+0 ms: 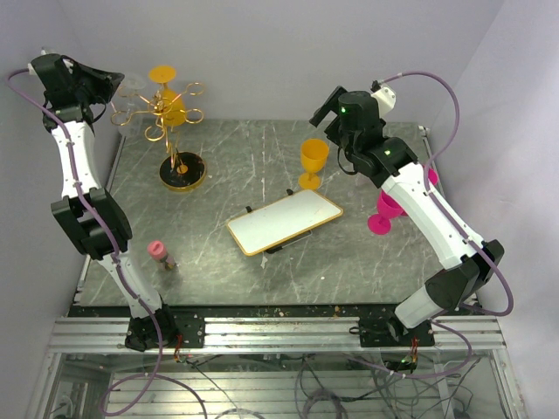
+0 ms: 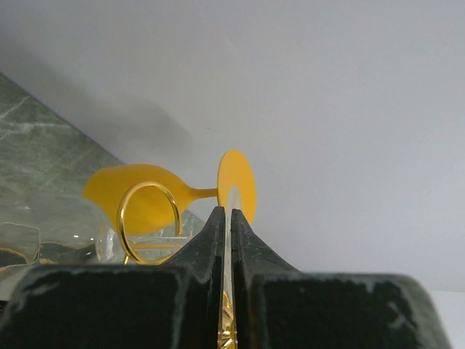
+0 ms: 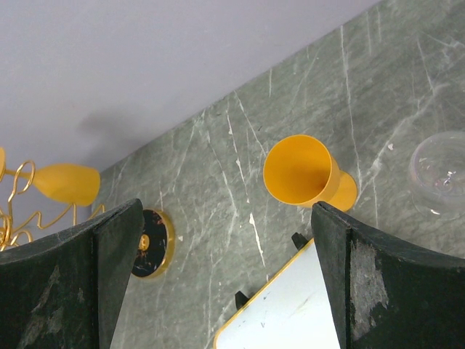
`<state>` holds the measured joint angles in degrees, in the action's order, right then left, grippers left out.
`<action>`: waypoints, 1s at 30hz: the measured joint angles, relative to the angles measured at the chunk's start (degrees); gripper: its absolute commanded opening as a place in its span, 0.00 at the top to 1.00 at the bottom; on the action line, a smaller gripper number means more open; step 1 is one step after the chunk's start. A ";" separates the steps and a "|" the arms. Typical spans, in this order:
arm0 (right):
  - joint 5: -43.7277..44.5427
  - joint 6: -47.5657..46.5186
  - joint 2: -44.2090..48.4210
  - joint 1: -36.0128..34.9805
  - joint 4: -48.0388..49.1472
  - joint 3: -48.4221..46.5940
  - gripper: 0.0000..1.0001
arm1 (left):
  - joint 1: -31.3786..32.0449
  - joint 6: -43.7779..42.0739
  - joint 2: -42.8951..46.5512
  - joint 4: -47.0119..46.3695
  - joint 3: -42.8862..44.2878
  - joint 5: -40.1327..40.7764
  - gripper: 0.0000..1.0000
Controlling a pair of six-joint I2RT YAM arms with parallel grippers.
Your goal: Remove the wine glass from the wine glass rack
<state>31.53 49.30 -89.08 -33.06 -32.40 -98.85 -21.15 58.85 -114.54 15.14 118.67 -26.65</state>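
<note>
The gold wine glass rack [image 1: 182,171] stands at the back left; one of its loop arms [image 2: 149,214] shows in the left wrist view and its dark base [image 3: 152,243] in the right wrist view. A yellow wine glass [image 1: 172,106] hangs upside down on it, also seen from the left wrist [image 2: 138,196]. A clear wine glass [image 1: 133,90] hangs on the rack's left side. My left gripper [image 1: 116,87] [image 2: 226,211] is shut on its thin clear foot. My right gripper [image 1: 325,109] [image 3: 225,207] is open and empty, high above the table.
A second yellow glass [image 1: 314,161] [image 3: 301,171] stands upright mid-table. A pink glass [image 1: 384,214] stands on the right. A white gold-rimmed tray [image 1: 284,221] lies in the middle. A small pink object [image 1: 157,251] sits front left. A clear round glass [image 3: 442,171] shows at the right.
</note>
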 measured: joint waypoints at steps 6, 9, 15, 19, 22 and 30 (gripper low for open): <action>0.00 0.07 0.22 0.00 0.00 0.55 0.02 | 0.00 1.25 1.51 -1.38 -2.49 -0.85 0.93; 0.00 0.24 0.24 0.07 0.00 0.57 0.02 | 0.00 1.68 2.47 -1.75 -3.50 -1.22 0.93; -0.02 0.81 0.59 0.26 0.02 1.05 0.02 | 1.25 3.08 3.08 -2.97 -4.11 -2.73 0.93; 0.00 0.87 0.98 0.31 0.02 1.05 0.02 | 2.23 4.85 3.08 -4.26 -4.11 -3.56 0.93; 0.04 0.85 1.31 0.39 0.02 1.09 0.02 | 2.58 6.32 2.86 -6.36 -3.91 -3.52 0.93; 0.24 0.85 2.34 0.76 0.00 1.99 0.02 | 1.84 8.20 -3.87 -7.08 5.73 -1.33 0.93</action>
<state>31.77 50.15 -86.74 -32.29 -32.40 -96.86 -19.31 67.05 -118.41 8.05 124.40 -27.99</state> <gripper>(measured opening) 0.983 0.097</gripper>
